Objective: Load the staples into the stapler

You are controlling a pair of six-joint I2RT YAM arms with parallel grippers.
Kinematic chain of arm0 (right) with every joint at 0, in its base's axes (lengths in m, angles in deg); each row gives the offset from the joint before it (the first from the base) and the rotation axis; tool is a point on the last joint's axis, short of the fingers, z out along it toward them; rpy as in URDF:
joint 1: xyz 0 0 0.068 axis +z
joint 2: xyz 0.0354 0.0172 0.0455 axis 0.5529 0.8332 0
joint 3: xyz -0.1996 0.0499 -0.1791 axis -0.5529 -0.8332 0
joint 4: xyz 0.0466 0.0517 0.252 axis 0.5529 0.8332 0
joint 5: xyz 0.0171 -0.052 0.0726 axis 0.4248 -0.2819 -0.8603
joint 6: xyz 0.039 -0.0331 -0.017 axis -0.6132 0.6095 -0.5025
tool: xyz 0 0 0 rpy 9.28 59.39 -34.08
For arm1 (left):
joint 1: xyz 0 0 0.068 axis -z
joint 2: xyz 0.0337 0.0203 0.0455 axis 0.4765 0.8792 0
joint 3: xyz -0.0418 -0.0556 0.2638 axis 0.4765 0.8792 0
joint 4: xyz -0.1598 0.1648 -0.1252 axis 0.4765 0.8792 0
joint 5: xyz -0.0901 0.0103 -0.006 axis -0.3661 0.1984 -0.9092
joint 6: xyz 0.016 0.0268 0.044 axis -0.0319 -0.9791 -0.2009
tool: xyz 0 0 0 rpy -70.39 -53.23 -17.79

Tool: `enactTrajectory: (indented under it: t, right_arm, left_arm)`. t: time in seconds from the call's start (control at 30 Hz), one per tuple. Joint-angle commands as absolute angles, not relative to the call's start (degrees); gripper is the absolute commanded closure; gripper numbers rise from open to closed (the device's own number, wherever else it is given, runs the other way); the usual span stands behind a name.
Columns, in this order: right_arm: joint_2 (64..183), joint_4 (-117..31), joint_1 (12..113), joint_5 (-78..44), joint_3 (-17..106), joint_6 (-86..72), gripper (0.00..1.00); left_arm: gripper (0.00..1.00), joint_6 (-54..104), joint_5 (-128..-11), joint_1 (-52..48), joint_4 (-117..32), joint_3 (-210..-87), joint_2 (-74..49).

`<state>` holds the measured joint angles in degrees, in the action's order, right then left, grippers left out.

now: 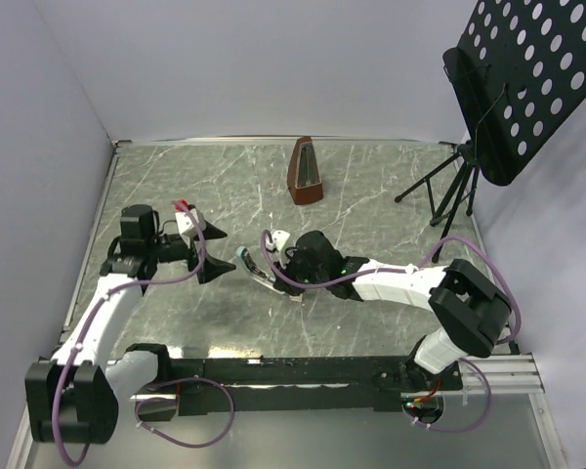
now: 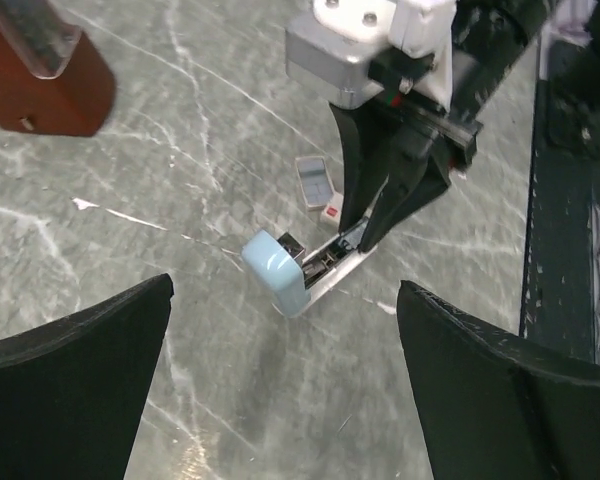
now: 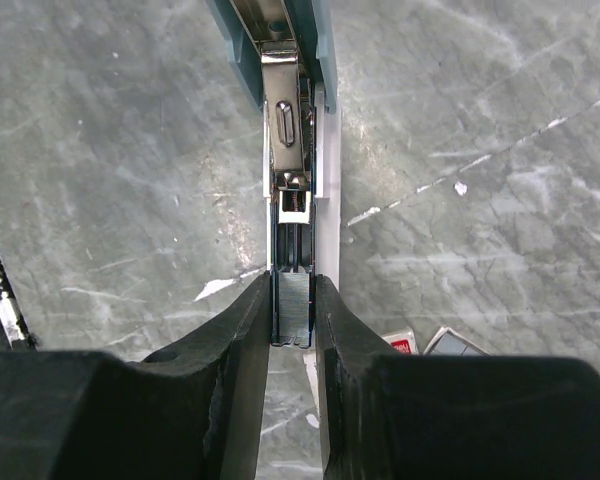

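The stapler (image 1: 257, 271) lies open on the marble table, with a light blue cap (image 2: 276, 270) and a bare metal channel (image 3: 283, 130). My right gripper (image 3: 294, 330) is shut on a short grey staple strip (image 3: 294, 308) and holds it at the near end of that channel. It also shows in the left wrist view (image 2: 365, 235), reaching down onto the stapler. The tiny staple box (image 2: 332, 212) with red print and its open tray (image 2: 313, 183) lie just beside the stapler. The box also shows in the right wrist view (image 3: 401, 345). My left gripper (image 2: 285, 400) is open and empty, just left of the stapler's cap.
A brown metronome (image 1: 306, 173) stands at the back centre of the table and also shows in the left wrist view (image 2: 40, 75). A black music stand (image 1: 513, 78) on a tripod (image 1: 447, 191) is at the back right. A black rail (image 1: 322, 371) runs along the near edge.
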<state>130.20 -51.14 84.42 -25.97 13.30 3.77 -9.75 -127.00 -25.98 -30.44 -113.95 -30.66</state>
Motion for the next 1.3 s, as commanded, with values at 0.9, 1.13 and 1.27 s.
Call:
enactTrajectory:
  t: [0.9, 1.13, 1.27]
  right_arm:
    - [123.14, -56.80, 86.57, -36.52, 11.17, 9.84, 1.00]
    - [125.33, -55.74, 86.66, -33.37, 12.22, 10.20, 1.00]
    - [126.57, -55.57, 86.66, -29.68, 12.66, 9.85, 0.86]
  left_arm:
    - [0.55, -41.47, -131.03, -15.98, 1.50, -126.94, -18.44]
    - [0.87, -39.55, -129.37, -14.84, 0.20, -126.07, -19.48]
    - [0.99, -31.92, -124.10, -13.43, -9.19, -121.68, -23.17]
